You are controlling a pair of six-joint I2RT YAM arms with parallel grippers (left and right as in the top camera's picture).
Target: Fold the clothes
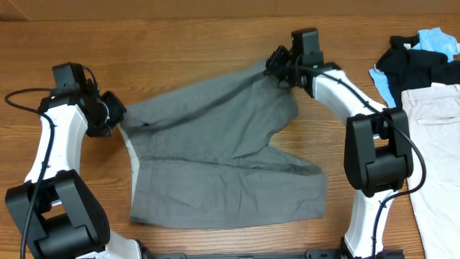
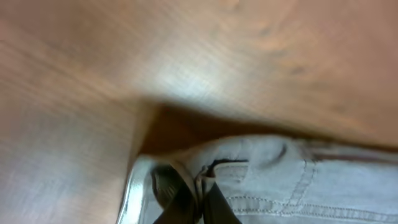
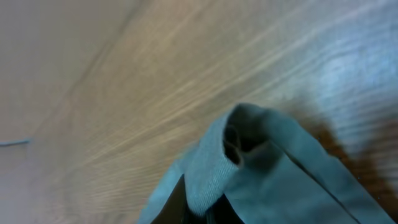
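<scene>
Overhead view: a pair of medium-grey cotton trousers [image 1: 223, 169] lies spread across the middle of the brown wooden table [image 1: 187, 36]. One leg runs toward the far right and the other lies along the near side. The left gripper [image 1: 116, 115] sits at the left edge of the cloth, by the waistband, with its jaws pressed together on a pinch of fabric. The right gripper [image 1: 279, 66] is at the far tip of the upper leg, also clamped on the cloth there.

The left wrist view shows the dark fingers [image 2: 219, 208] nipping a fold of the grey fabric next to a stitched seam. A pale inner lining shows at the edge, and a shadow falls on the wood behind the cloth. The right wrist view is blurred, but it shows a bunched end of the leg caught at the fingers [image 3: 176, 205], with shadowed wood beyond it.

On the right side of the table, well apart from the grey pair, lie pale beige trousers [image 1: 438, 158]. Beyond them a black garment [image 1: 413, 65] and a light-blue garment [image 1: 437, 39] lie heaped together.
</scene>
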